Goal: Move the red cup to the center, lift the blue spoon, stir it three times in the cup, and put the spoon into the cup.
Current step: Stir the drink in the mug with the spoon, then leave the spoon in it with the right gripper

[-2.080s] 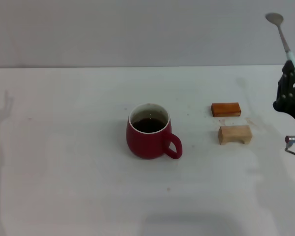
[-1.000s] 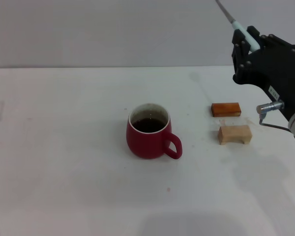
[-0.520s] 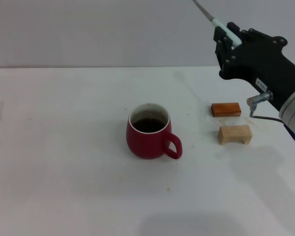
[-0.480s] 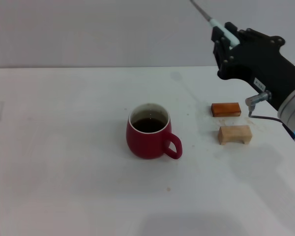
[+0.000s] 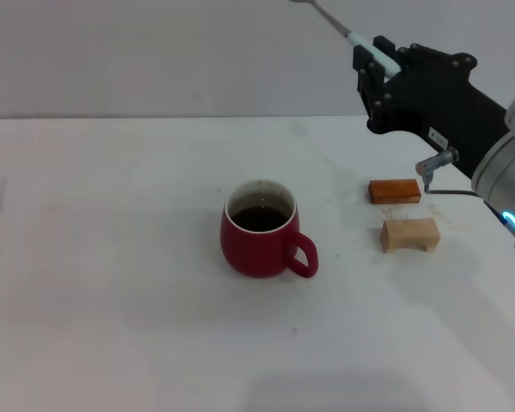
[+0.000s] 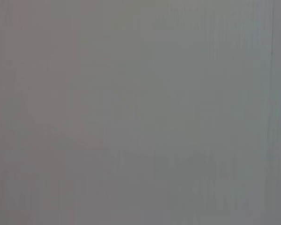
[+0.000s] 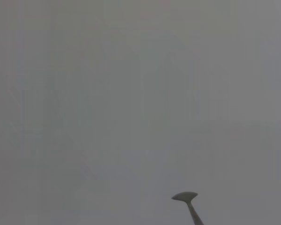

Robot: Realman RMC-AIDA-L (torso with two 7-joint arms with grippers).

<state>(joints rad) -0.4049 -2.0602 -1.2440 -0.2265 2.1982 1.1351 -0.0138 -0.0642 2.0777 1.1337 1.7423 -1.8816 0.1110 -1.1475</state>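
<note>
One arm working: right gripper (image 5: pixel 379 64) is clamping the slim pale-blue-handled metal spoon (image 5: pixel 357 40) aloft.
It is moving bowl-up toward the rounded dark-red ceramic mug (image 5: pixel 259 229) mid-worktop, probably for stirring.

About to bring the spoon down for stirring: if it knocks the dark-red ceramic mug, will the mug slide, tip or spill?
The dark-red ceramic mug looks squat and wide-based, so it probably resists tipping. The dark liquid likely adds weight and sits well below the rim, yet may slosh. On the smooth white table a firm knock could slide it.
</note>
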